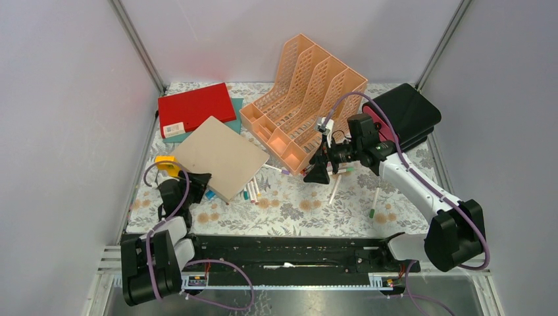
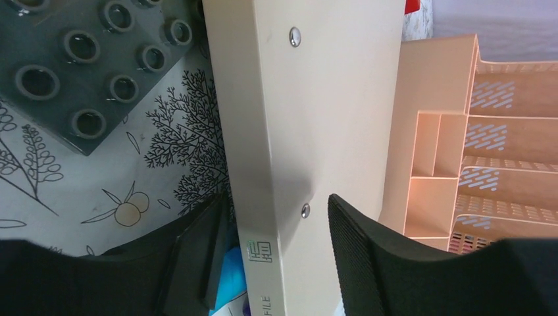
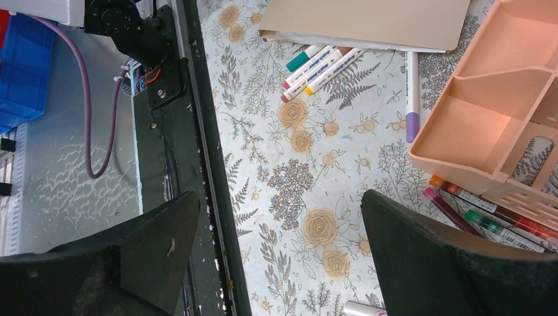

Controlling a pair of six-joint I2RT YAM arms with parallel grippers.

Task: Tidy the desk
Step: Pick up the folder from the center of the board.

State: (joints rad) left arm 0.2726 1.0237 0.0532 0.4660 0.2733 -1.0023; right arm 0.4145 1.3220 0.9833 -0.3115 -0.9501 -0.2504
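teal folder [image 1: 176,137] mostly under red folder [image 1: 196,105], grey brick [image 2: 72,66] cut by picture edge

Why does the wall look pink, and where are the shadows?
Top view: the red folder seems to tint the grey wall beside it pink. Left wrist view: a soft shadow crosses the beige folder near the left hand. Right wrist view: evenly lit desk.

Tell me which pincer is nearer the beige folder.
Left. The left pincer sits astride the beige folder at its near edge, one finger on each side. The right pincer hangs open by the peach file rack, apart from the folder.
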